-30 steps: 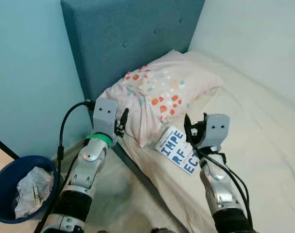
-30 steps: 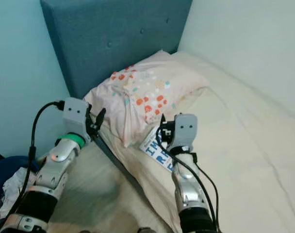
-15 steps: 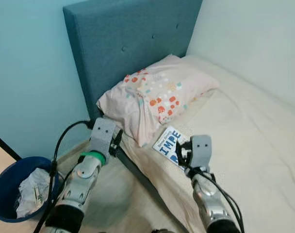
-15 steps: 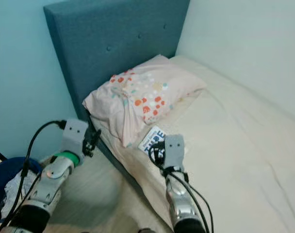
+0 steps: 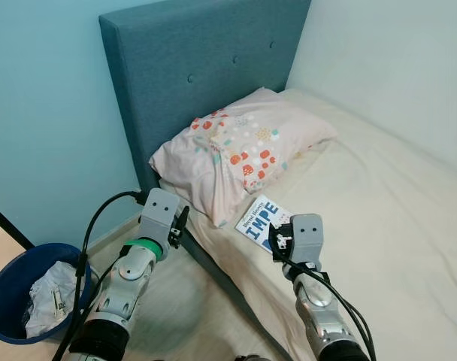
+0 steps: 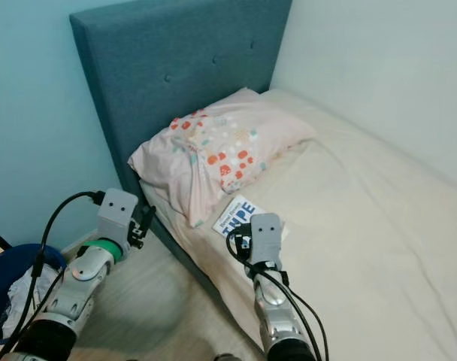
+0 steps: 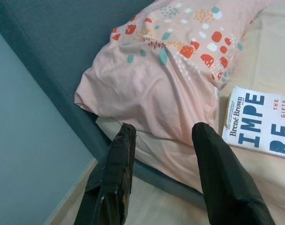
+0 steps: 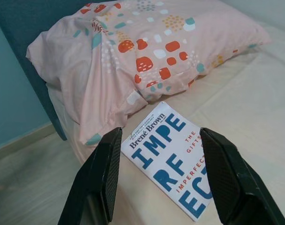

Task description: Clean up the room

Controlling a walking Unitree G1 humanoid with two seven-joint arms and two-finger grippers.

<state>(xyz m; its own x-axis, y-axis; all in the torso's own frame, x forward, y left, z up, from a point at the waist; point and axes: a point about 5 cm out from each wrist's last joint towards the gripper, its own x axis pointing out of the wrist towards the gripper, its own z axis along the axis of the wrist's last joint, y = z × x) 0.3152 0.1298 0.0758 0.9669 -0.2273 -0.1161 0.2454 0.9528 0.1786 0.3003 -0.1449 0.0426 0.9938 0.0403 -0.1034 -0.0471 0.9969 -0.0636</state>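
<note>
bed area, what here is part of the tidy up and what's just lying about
Part of the job:
- book on the mattress, right gripper above it, jaws open
- blue bin holding crumpled paper

Just there:
- pillow
- headboard
- left gripper, idle

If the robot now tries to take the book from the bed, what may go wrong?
1. The book lies flat on the soft sheet, so the open right gripper may pinch fabric with it or fail to get under the cover.
2. The book lies near the mattress edge; a push might slide it off to the floor.
3. One corner lies close beside the pillow, so the gripper may drag the pillow along.
</note>
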